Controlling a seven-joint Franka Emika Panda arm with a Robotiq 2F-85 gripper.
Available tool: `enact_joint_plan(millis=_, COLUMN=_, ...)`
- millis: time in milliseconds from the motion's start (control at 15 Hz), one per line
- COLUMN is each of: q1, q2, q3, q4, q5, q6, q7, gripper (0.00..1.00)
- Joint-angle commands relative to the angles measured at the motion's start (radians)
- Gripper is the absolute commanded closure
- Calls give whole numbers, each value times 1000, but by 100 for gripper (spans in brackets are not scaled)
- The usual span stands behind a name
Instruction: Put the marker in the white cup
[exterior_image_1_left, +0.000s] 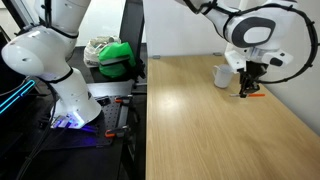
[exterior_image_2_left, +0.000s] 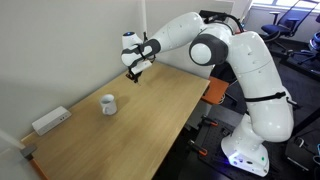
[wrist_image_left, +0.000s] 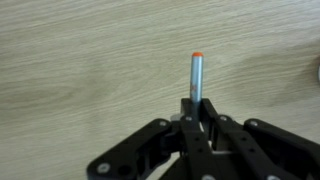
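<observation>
Now, tool (wrist_image_left: 199, 112) tight around marker (wrist_image_left: 198, 75), near seemingly empty white cup (exterior_image_2_left: 107, 104).

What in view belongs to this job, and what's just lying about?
Job: marker, held in the gripper; cup.
Lying about: white block; green object.

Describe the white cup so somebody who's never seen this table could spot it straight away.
On the long light wooden table, look between the flat white rectangular block by the wall and the robot's black gripper, which holds an orange-tipped grey marker. The small plain white cylindrical cup stands upright there, alone. Unlike the flat block, it is round and open-topped.
</observation>
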Motion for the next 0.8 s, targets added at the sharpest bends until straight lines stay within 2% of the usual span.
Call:
enact_joint_plan(millis=0, q1=27, q2=-116, q3=-25, q4=-140, q5=-54, q6=75, q7=-8, gripper=97)
enact_joint_plan(millis=267, q1=15, q2=-156, q3=-2, q4=-196, q5=-77, q6=170, q7=-69, gripper=97)
enact_joint_plan(millis=733, q1=-80, q2=-170, q3=131, q4=-235, q5=74, q6=329, q7=-340, gripper=97)
